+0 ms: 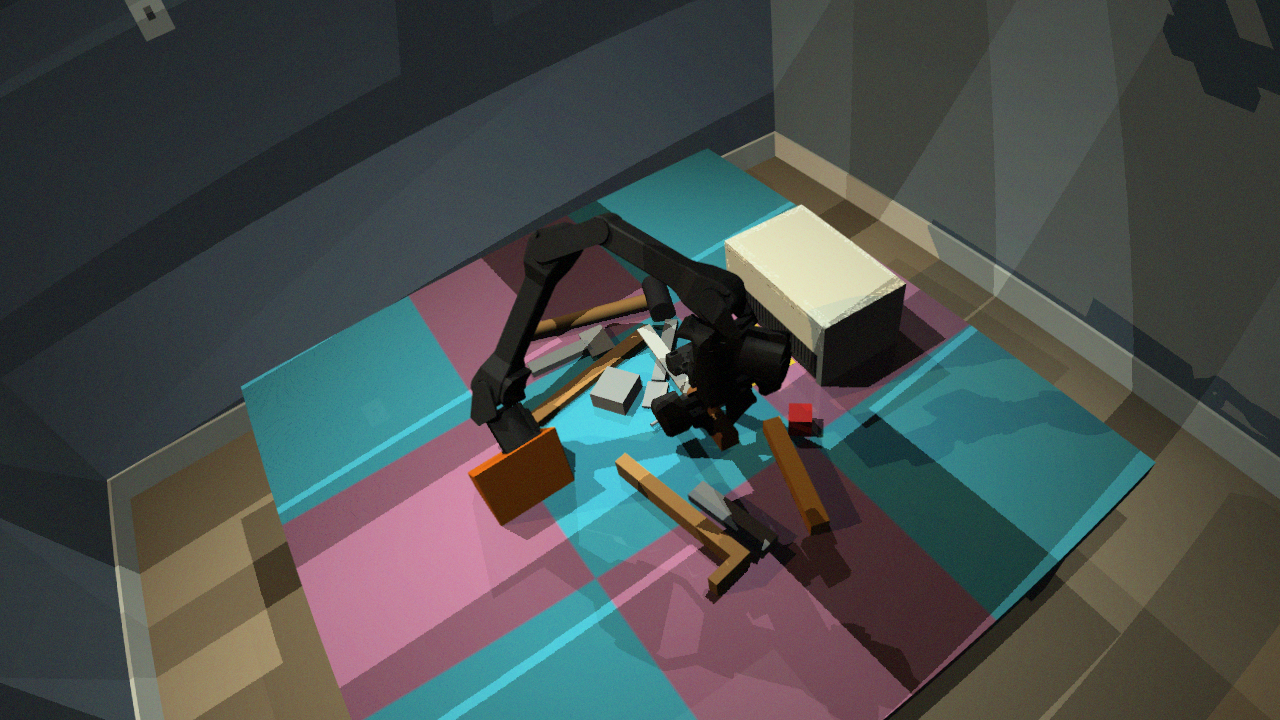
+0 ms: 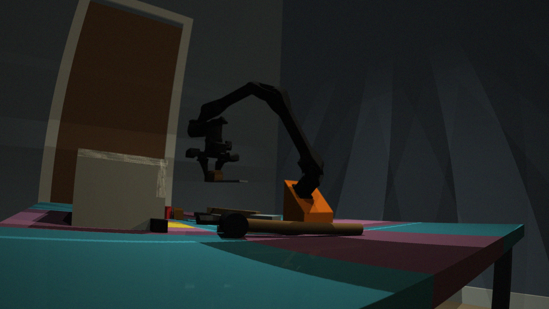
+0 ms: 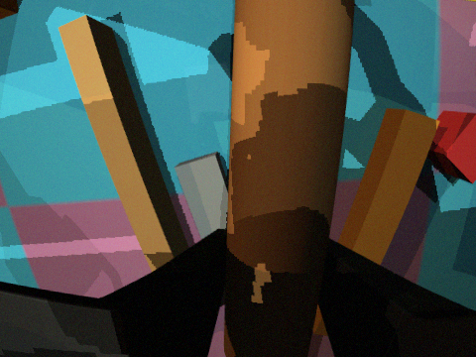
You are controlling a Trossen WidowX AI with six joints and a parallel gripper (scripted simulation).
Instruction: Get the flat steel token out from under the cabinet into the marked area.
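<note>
Token cannot be made out from any view. A brown wooden handle (image 1: 723, 435) (image 2: 215, 176) (image 3: 290, 149) is clamped between the fingers of the gripper (image 1: 716, 415) (image 2: 212, 174) (image 3: 269, 244), which is held above the table (image 1: 402, 555) (image 2: 115, 265) (image 3: 183, 114). Beside the gripper, lower down, the cabinet (image 1: 814, 264) (image 2: 119, 192) and a red block (image 1: 799, 417) (image 2: 167, 212) (image 3: 458, 146) are seen.

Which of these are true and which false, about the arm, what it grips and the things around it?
1. The black gripper is shut on a brown wooden handle. True.
2. The held handle touches the table. False: it is up in the air.
3. The small red cube sits on top of the pale box-shaped cabinet. False: it is on the table.
4. The arm's sloped base is orange. True.
</note>
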